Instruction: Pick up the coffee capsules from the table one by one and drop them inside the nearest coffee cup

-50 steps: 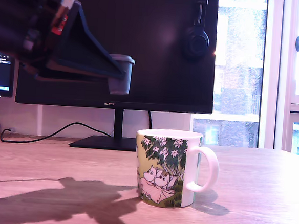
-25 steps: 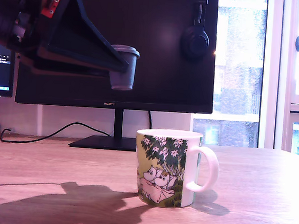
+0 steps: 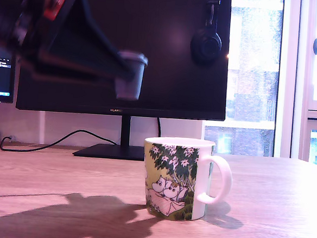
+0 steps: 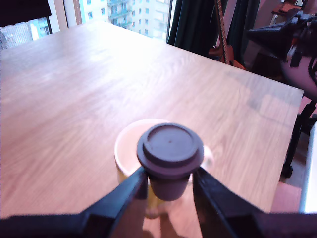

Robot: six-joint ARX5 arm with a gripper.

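Observation:
A dark grey coffee capsule (image 3: pixel 130 75) hangs in the air, held upright between the fingers of my gripper (image 3: pixel 126 73). It is above and toward the exterior view's left of the coffee cup (image 3: pixel 179 177), a white mug with green foliage and pale cartoon figures, standing on the light wood table (image 3: pixel 271 214). In the wrist view the capsule (image 4: pixel 170 153) sits pinched between both fingers (image 4: pixel 132 191), with the cup's white rim (image 4: pixel 126 144) right behind it. The arm is motion-blurred in the exterior view.
A large dark monitor (image 3: pixel 169 49) on a stand rises behind the cup, with headphones (image 3: pixel 206 43) hung on its top edge and a cable (image 3: pixel 42 143) trailing across the desk. A window (image 3: pixel 313 81) is at the exterior view's right. The wrist view shows the table's far edge (image 4: pixel 277 84).
The gripper with the grey capsule has hardly shifted in the exterior view. The cup has not moved.

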